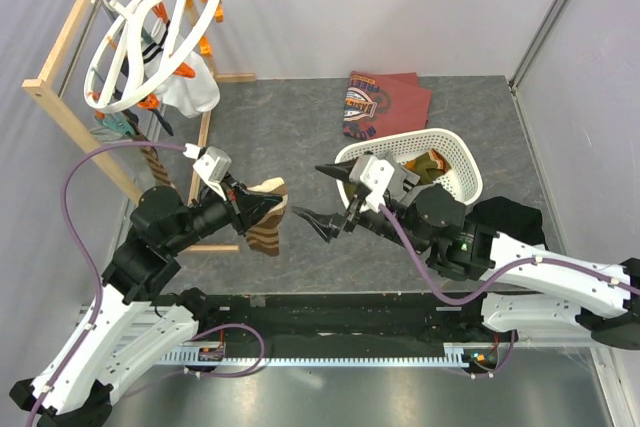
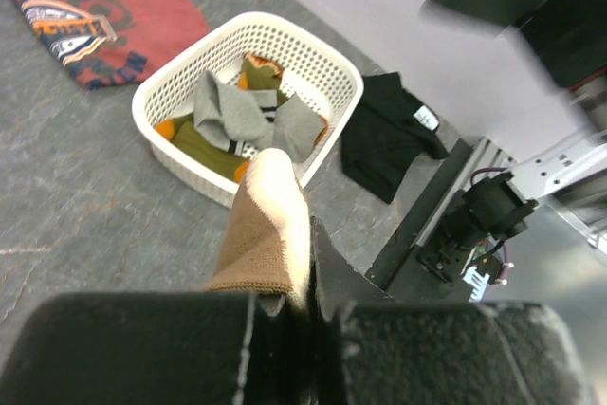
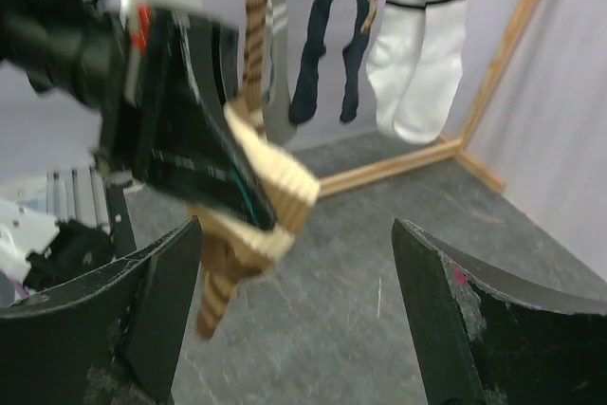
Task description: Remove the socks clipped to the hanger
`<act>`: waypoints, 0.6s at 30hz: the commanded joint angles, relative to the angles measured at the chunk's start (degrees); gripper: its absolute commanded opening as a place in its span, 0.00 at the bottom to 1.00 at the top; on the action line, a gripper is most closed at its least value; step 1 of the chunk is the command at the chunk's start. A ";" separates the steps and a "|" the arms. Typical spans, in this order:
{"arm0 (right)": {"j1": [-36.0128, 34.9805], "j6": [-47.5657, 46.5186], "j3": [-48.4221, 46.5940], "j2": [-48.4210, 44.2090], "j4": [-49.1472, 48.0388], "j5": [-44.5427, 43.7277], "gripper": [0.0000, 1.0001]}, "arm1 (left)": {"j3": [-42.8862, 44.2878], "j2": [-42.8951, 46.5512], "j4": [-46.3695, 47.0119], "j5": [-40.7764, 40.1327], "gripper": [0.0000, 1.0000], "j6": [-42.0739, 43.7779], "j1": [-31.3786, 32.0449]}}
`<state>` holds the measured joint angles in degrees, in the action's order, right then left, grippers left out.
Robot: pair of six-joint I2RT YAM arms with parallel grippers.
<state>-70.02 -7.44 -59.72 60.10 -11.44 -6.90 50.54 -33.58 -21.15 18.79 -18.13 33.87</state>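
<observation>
My left gripper (image 1: 258, 209) is shut on a tan and cream striped sock (image 1: 268, 215), held above the floor mat; it shows folded between my fingers in the left wrist view (image 2: 266, 225) and in the right wrist view (image 3: 256, 196). My right gripper (image 1: 322, 199) is open and empty, just right of that sock, jaws wide apart. The white ring hanger (image 1: 150, 37) hangs at top left with orange clips and socks below it. In the right wrist view, white socks with black stripes (image 3: 417, 54) and dark socks (image 3: 318, 54) hang clipped.
A white mesh basket (image 1: 462, 162) holding several socks (image 2: 242, 116) stands at right. A folded maroon shirt (image 1: 380, 102) lies behind it, a black cloth (image 2: 389, 135) beside it. The wooden rack frame (image 1: 70, 117) stands at left.
</observation>
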 commanded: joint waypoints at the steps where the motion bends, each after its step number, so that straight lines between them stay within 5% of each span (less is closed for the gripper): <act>1: -0.03 -0.12 4.70 -1.82 1.51 -0.66 0.88 | 3.33 -0.08 1.02 4.32 0.02 -1.20 -0.03; 18: -0.03 4.10 4.09 8.10 -7.36 6.45 0.73 | 2.19 0.54 6.99 10.74 0.02 -5.42 -0.03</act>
<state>-70.00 -5.48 -54.76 67.05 -13.04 -3.57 52.05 -33.30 -18.22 27.70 -21.41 33.87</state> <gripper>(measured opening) 0.739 0.034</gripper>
